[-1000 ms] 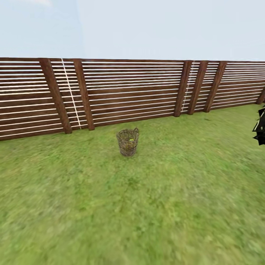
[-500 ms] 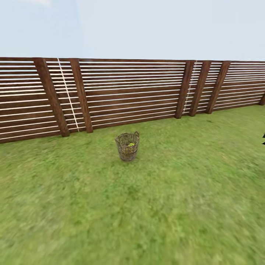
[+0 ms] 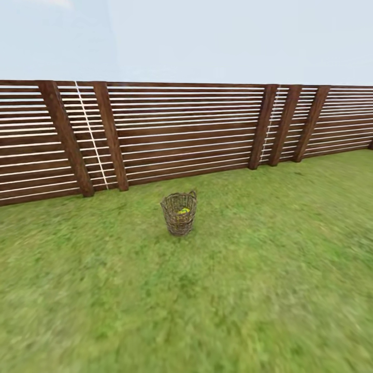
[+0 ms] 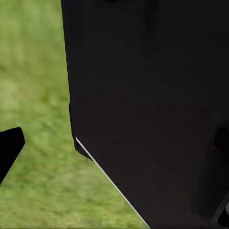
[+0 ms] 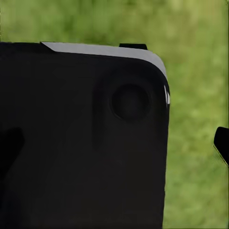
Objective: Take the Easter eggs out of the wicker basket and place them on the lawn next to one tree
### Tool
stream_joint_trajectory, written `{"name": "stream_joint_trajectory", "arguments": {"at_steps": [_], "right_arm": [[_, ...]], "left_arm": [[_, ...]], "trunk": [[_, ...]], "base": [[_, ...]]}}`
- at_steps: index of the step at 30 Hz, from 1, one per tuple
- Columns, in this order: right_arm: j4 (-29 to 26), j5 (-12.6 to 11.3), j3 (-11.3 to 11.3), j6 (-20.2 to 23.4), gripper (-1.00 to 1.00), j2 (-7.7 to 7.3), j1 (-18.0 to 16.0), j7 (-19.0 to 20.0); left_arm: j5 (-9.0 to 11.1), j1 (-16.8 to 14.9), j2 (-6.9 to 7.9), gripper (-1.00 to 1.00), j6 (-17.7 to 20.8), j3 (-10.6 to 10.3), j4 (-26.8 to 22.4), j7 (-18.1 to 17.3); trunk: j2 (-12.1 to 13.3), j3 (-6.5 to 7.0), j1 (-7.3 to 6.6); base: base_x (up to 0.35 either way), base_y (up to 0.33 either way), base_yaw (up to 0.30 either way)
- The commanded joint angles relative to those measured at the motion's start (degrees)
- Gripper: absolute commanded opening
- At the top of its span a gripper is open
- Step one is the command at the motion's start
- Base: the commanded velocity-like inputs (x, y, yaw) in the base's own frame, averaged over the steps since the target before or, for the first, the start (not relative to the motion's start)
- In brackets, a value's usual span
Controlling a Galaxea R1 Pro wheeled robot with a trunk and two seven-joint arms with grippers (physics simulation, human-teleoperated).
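1. While I am well short of it, the basket (image 3: 179, 213) stands on the lawn (image 3: 259, 290) before the fence (image 3: 181, 134), an egg (image 3: 183, 211) inside.
2. My grippers: state not discernible.
3. Risk, I judge: driving into the basket would tip it.

Left arm: in our left wrist view a dark fingertip (image 4: 9, 148) shows beside a broad black body panel (image 4: 152, 105); finger spread unclear.
Right arm: our right wrist view shows a black housing (image 5: 81, 138) and one fingertip (image 5: 222, 143); finger spread unclear.
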Motion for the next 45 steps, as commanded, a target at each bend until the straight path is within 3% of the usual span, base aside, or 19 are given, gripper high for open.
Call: {"name": "stream_joint_trajectory", "arguments": {"at_steps": [1,45], "right_arm": [[0.06,0.0,0.04,-0.19,1.0,0.01,-0.03,0.01],[-0.02,0.2,0.0,-0.17,1.0,0.02,-0.03,0.01]], "left_arm": [[0.05,0.04,0.01,1.0,-0.01,0.04,-0.11,-0.07],[0.05,0.04,0.01,1.0,0.03,0.04,-0.11,-0.08]], "trunk": [[-0.02,-0.04,0.04],[-0.02,-0.04,0.04]], "base": [[0.341,0.0,0.0],[0.341,0.0,0.0]]}}
